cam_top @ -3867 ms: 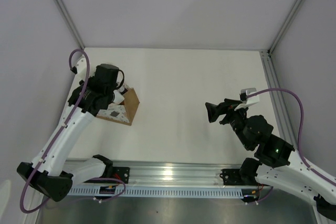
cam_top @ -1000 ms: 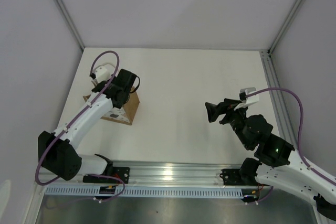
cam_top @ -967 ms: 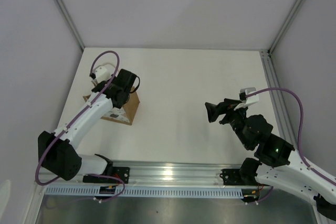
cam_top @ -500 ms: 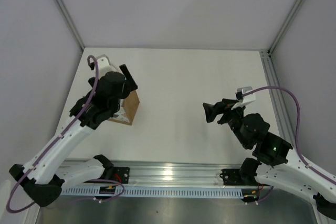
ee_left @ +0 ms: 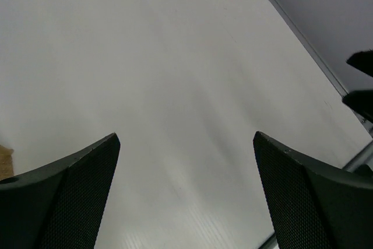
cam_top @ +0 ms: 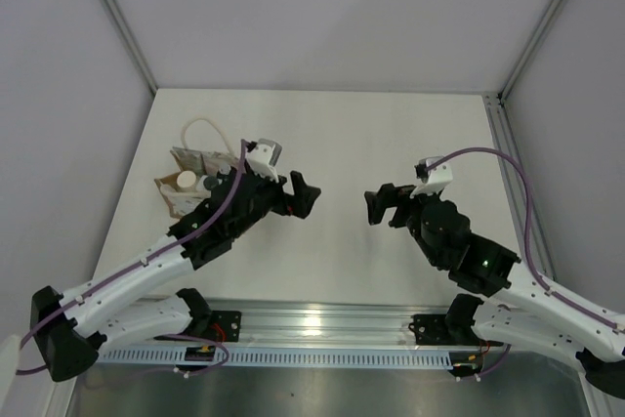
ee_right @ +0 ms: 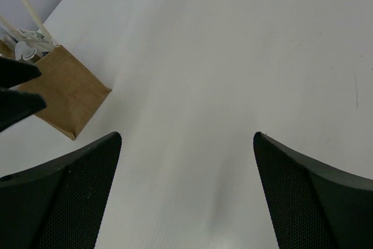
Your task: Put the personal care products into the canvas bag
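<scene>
1. Left hand (cam_top: 305,194): fingers spread wide. In the left wrist view only bare desk (ee_left: 175,56) shows between them. It hangs over the middle of the desk, pointing right.
2. Right hand (cam_top: 376,207): fingers also spread apart, with plain desk surface between them in the right wrist view. It points left, facing the left hand across a short gap. The two are near each other but apart.
3. Each wrist view catches the dark tip of the opposite hand at its edge.
4. Canvas bag (cam_top: 168,198): stands on the left part of the desk, just behind the left forearm, which covers its right side from above. It is well clear of both hands. The right wrist view shows a tan-brown side panel (ee_right: 67,88).
5. Rope handle (cam_top: 195,126): a cream loop rising on the far side of the bag's mouth.
6. Bag contents: a round cream cap (cam_top: 184,181) and a smaller white top (cam_top: 208,184) show inside the open mouth. The other products cannot be told apart from here.
</scene>
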